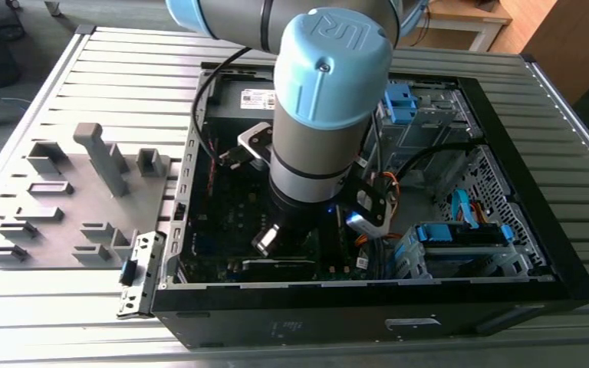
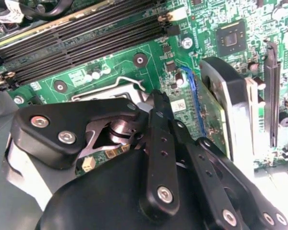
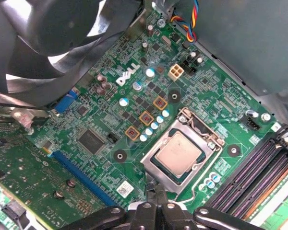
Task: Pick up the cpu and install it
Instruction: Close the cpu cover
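Note:
The cpu (image 3: 178, 154), a small grey-silver square, lies flat inside the metal-framed socket (image 3: 149, 163) of the green motherboard (image 3: 201, 91). My gripper (image 3: 156, 190) hangs just off the socket's edge, shut, with its black fingers pressed together and nothing between them. It stands apart from the chip. In the second wrist view the gripper (image 2: 156, 103) covers most of the socket, and only a bit of frame and wire lever (image 2: 128, 86) shows. In the exterior view the arm (image 1: 310, 153) reaches down into the open computer case (image 1: 540, 284).
Black memory slots (image 3: 259, 167) run beside the socket, and a black fan (image 3: 62, 33) and a long blue slot (image 3: 81, 177) lie on the other sides. Cables (image 1: 417, 161) and blue drive cages (image 1: 459, 234) fill the case's right in the exterior view. A grey tray with raised blocks (image 1: 70, 199) lies at its left.

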Action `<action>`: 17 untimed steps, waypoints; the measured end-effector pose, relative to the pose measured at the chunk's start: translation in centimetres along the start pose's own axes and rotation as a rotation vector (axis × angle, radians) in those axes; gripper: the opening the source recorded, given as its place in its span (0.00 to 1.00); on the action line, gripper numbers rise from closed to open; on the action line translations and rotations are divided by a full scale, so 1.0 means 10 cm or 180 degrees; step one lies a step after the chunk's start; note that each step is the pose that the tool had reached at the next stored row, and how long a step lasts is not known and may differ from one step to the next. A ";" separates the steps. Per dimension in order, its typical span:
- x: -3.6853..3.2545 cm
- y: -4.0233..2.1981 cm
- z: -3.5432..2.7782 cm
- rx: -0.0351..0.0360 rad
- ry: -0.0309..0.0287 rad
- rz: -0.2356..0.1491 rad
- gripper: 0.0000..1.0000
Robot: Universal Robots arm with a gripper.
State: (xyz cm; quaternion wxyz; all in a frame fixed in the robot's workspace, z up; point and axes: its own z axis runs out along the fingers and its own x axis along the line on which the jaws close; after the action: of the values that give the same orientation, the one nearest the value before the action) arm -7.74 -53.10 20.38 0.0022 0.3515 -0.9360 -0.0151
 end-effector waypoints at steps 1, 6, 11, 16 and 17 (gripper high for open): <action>-0.001 -0.001 0.005 0.0001 0.0001 0.0000 0.11; -0.013 -0.013 0.032 0.0002 0.0002 0.0000 0.11; -0.032 -0.030 0.047 0.0003 0.0003 0.0000 0.11; -0.034 -0.032 0.049 0.0003 0.0003 0.0000 0.11; -0.034 -0.032 0.049 0.0003 0.0003 0.0000 0.11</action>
State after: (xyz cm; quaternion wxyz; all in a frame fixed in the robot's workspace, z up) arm -7.29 -53.10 19.88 0.0024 0.3515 -0.9361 -0.0146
